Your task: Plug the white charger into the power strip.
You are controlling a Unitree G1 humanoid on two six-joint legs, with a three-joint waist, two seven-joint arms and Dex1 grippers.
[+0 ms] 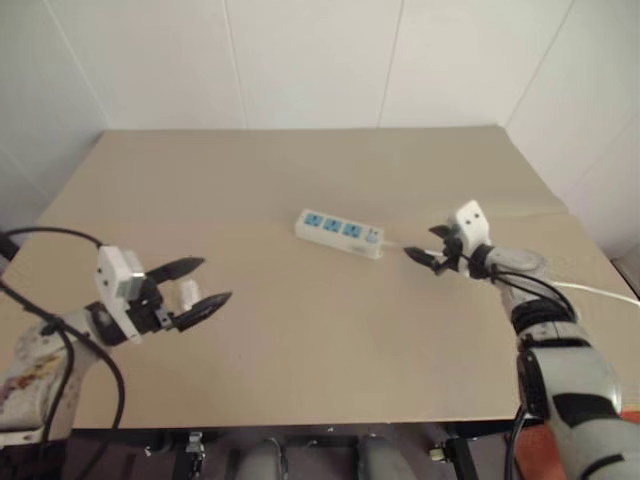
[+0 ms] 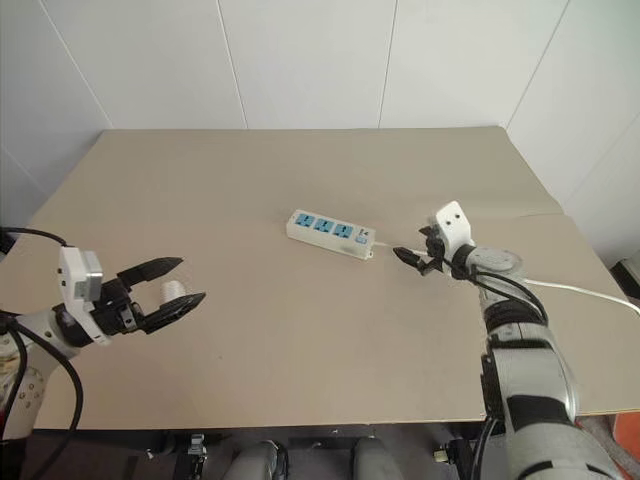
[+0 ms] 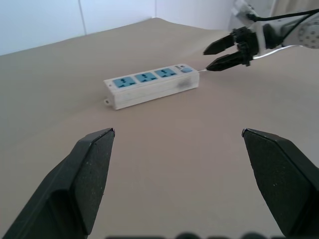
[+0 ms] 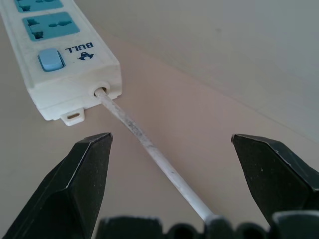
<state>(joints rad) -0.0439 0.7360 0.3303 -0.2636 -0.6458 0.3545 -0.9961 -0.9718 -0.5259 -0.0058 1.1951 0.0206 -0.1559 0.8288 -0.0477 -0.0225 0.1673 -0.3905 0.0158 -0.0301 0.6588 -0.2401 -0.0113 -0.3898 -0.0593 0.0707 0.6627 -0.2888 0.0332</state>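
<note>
Tan board: your counter (image 1: 300, 330), broad and bare apart from the items listed below.

White plastic bar: the power strip (image 1: 340, 232), lying flat near the middle of the counter, three blue outlets facing up, all unoccupied. Its switch end points toward your right arm.

Right gripper (image 1: 428, 248): black fingers spread wide, gripping nothing. It hovers just beside the strip's switch end, and in the right wrist view the fingers straddle the cord.

Left gripper (image 2: 167, 283): fingers equally wide apart, nothing clamped. It sits well apart from the strip, toward the left near edge of the counter.

Thin white cord (image 4: 144, 142): leaves the strip's switch end, passes under the right gripper and trails off the counter's right edge.

White charger (image 2: 174, 291): smallest entry, a small white block seen between the left fingers in both eye views; whether it rests on the counter or touches a finger you cannot tell.

Step in hand, as judged: approach only. You are bringing the right gripper in to steady the strip, and the charger is not yet secured.

Next move calls for: close the left fingers squarely on the charger, and pin the strip's end so it cannot slide once you press the plug in.
</note>
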